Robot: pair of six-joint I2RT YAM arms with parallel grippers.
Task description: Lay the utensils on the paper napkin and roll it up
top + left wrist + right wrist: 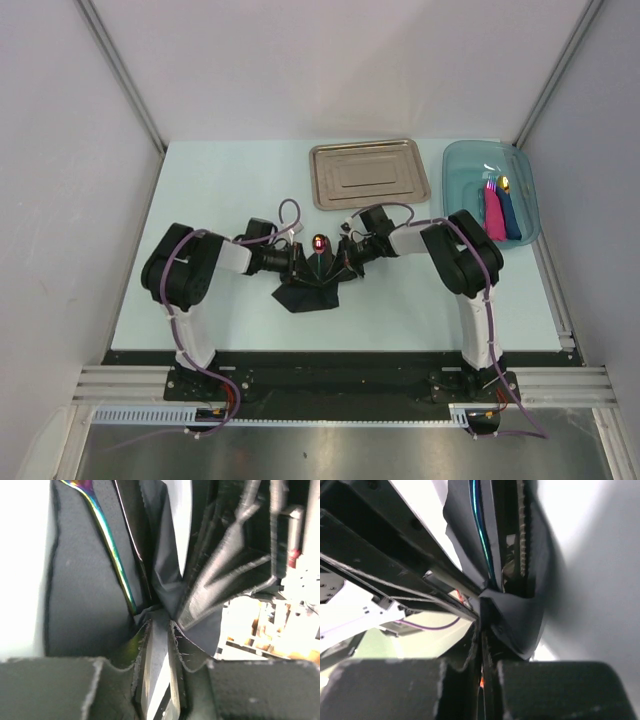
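The paper napkin (pixel 308 292) lay at the middle of the worktop (pixel 220 190), with the steel tray (pixel 368 174) at its 12 o'clock and the blue bin (pixel 528 200) at 2 o'clock. Both utensils were on it: the blue-handled one (pixel 318 244), red end toward 12 o'clock, and the dark one (pixel 134 540) just beside it. The left claw (pixel 298 262), at the napkin's 10 o'clock, had its jaws nearly together with a small gap between the tips, opening and not pinching the napkin. The right claw (pixel 345 258), at 2 o'clock, was closed tight on the opposite fold. Placing looked done. The sides were gathered up around the handles, but the 6 o'clock part lay loose, so the rolling was barely begun.
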